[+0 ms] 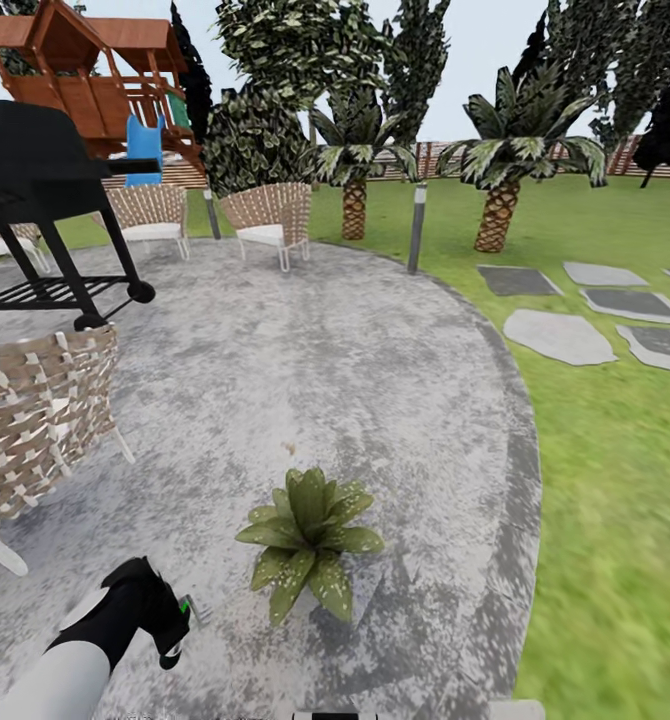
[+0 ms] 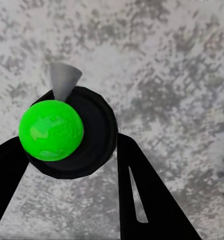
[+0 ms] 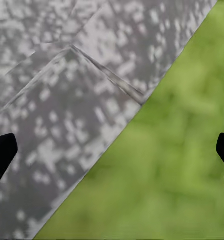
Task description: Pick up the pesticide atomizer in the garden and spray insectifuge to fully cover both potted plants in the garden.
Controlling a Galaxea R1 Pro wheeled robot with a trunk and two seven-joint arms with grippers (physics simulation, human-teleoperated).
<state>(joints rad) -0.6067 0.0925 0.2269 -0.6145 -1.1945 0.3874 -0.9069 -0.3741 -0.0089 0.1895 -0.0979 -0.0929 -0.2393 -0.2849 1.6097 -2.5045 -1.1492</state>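
The round grey paved patio (image 1: 375, 380) carries nearly everything here, its mottled surface edged by a darker grey rim where it meets the lawn (image 1: 615, 500). A potted plant (image 1: 310, 540) stands on the paving, and places follow from it. Beyond it and to the left, a black grill (image 1: 45, 200) stands on its wheels. Nearer, left of the plant, sits a woven chair (image 1: 40, 420). Far beyond the plant, two more woven chairs (image 1: 270, 222) stand at the patio's far edge. Right of the plant, flat grey stepping stones (image 1: 560, 335) lie on the grass.
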